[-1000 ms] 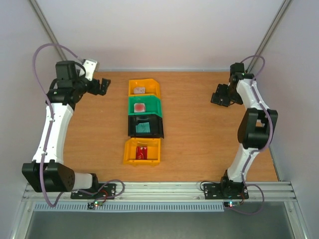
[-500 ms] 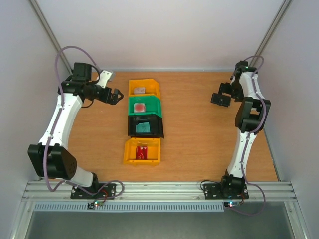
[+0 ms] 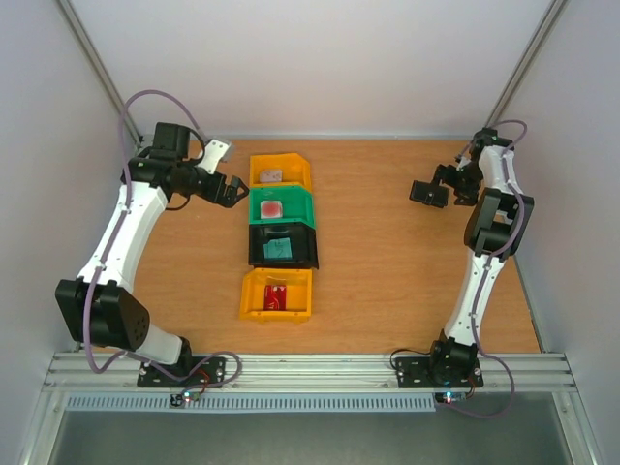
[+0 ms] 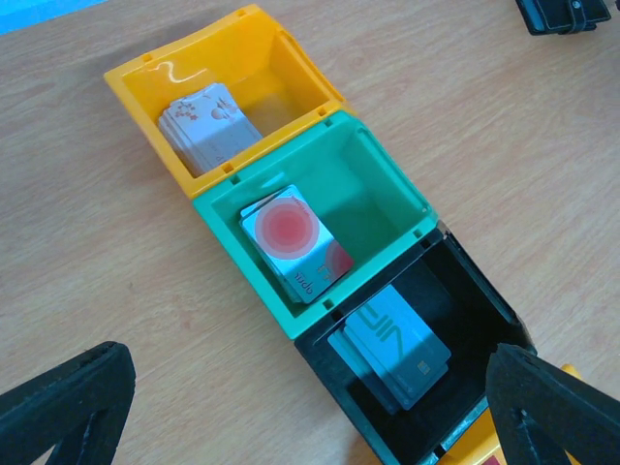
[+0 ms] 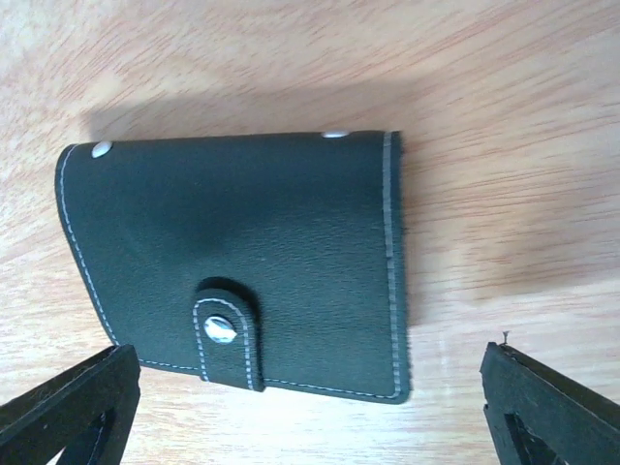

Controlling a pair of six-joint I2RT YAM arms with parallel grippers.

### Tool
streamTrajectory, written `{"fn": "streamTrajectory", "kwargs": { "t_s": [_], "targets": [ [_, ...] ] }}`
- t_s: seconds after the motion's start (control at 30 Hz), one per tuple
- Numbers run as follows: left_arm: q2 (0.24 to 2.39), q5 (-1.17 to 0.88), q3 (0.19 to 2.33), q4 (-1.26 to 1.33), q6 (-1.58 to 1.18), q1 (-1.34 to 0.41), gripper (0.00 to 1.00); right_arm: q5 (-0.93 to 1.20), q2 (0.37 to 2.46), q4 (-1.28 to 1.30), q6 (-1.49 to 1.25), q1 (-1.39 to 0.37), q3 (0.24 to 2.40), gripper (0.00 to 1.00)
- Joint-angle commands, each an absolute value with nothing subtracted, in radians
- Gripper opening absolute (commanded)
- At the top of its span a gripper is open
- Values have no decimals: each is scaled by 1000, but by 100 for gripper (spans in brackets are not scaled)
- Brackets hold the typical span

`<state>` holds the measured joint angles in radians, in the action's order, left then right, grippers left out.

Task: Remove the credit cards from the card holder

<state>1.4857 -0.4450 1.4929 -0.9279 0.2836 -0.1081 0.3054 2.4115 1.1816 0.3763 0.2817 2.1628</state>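
Note:
The card holder (image 5: 242, 266) is a black stitched wallet lying flat on the wood, closed, its strap snapped down. My right gripper (image 5: 305, 387) hangs open directly above it, one finger to each side, touching nothing; from above, the holder shows beside that gripper (image 3: 427, 192). Whatever is inside the holder is hidden. My left gripper (image 3: 229, 190) is open and empty, hovering by the back end of the row of bins. Credit cards lie in those bins: pale ones (image 4: 208, 121), a white-and-red one (image 4: 291, 242), teal ones (image 4: 392, 349) and a red one (image 3: 277, 296).
The bins stand in a line down the table's middle: yellow bin (image 3: 295, 170), green bin (image 3: 302, 206), black bin (image 3: 306, 245), yellow bin (image 3: 254, 293). Bare wood lies between the bins and the holder. Walls close the left, right and back sides.
My left arm has swung right, carrying its gripper a little nearer to the back bins. The right arm's wrist has shifted right while its gripper stays at the same spot.

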Motion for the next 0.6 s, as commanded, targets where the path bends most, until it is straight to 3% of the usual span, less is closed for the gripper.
{"fn": "streamTrajectory", "kwargs": {
  "t_s": [0.0, 0.3, 0.57],
  "targets": [
    [1492, -445, 1512, -935, 291, -130, 99, 380, 2436, 1181, 394, 300, 2176, 94],
    [1488, -440, 1523, -949, 295, -153, 99, 575, 2502, 1137, 309, 353, 2180, 62],
    [1506, -450, 1527, -949, 300, -161, 99, 600, 2529, 1136, 309, 354, 2172, 33]
  ]
}}
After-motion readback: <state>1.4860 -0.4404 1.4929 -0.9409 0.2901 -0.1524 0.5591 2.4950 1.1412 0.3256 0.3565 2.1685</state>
